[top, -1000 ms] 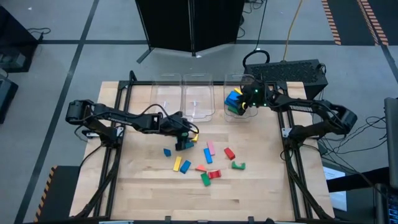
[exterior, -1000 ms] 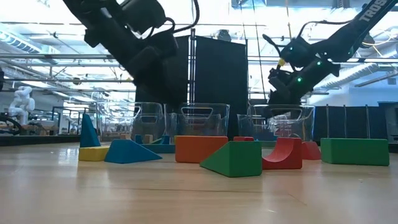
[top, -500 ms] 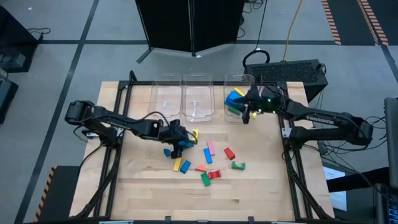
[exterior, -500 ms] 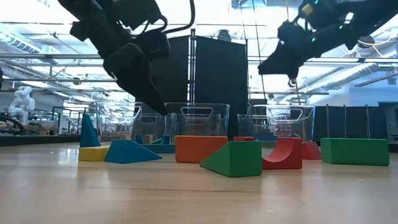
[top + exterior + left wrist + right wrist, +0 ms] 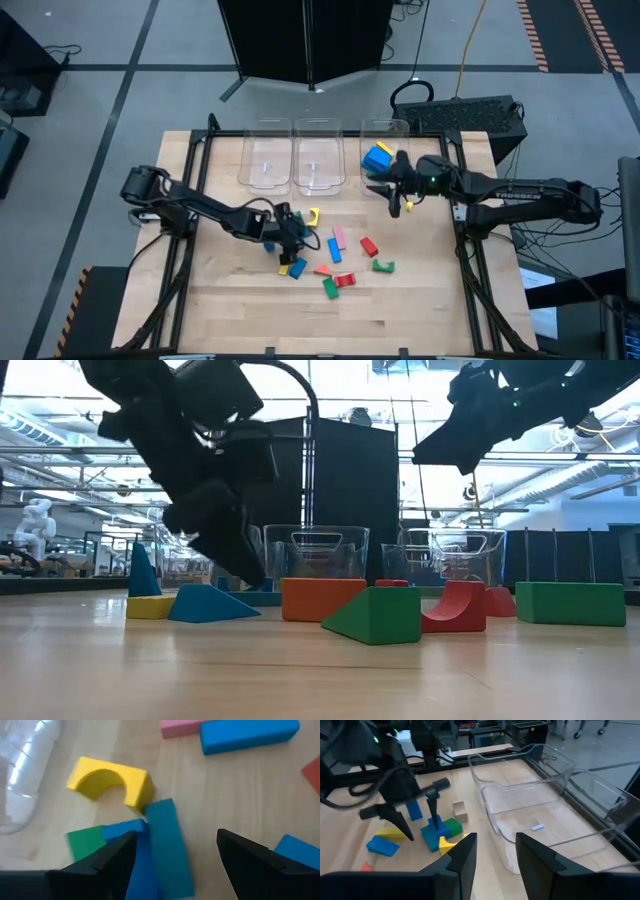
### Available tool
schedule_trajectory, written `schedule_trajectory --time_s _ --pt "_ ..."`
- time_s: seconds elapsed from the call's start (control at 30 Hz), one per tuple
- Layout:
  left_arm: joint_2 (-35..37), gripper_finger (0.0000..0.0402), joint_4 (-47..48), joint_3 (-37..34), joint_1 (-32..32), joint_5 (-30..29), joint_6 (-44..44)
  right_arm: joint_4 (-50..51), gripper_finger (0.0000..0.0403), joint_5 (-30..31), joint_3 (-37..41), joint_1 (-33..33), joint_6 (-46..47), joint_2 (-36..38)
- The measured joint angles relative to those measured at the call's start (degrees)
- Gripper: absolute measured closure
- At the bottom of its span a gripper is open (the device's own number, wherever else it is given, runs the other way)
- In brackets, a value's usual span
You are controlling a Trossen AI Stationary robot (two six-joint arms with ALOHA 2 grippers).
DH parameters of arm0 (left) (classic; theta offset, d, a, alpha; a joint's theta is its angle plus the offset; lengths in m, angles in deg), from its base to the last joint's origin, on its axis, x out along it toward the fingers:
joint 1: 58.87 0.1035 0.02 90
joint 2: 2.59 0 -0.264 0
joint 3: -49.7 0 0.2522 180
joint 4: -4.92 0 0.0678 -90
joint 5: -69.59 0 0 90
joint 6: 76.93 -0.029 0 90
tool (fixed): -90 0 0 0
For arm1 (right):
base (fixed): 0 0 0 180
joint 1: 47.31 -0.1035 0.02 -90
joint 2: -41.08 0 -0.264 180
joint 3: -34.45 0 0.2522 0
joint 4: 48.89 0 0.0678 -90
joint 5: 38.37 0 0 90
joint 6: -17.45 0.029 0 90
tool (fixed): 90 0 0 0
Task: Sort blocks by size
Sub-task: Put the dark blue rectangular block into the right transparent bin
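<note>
**A:** Wooden, painted blocks (image 5: 336,262), by the look of them. They are lying scattered at the middle of the table (image 5: 420,310), with a few more already sitting in the bin (image 5: 378,160) at about one o'clock.

**B:** How are they going to handle?

**A:** Light and stiff, I am guessing, with smooth paint that may be slipping a little. The teal bar (image 5: 169,847) is offering two long flat sides, so pinching across its narrow width is looking best. The yellow arch (image 5: 111,783) is touching its end, which may be getting nudged.

**B:** And the grippers?

**A:** The left gripper (image 5: 175,860) is hanging with fingers spread wide on either side of that bar, gripping nothing. The right gripper (image 5: 397,197) is hovering beside the filled bin, jaws partly apart and empty.

**B:** The surroundings?

**A:** Pale butcher-block top, flat and bare-grained, is carrying everything. Two clear bins at twelve o'clock are standing without blocks. A workshop hall is showing beyond.
</note>
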Motion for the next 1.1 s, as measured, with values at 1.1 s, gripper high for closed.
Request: schedule_trajectory --time_s 1.1 --pt "-5.1 0.0204 -1.0 0.2 -4.3 -1.2 3.9 0.1 0.0280 1.5 0.0 -1.9 -0.1 0.0"
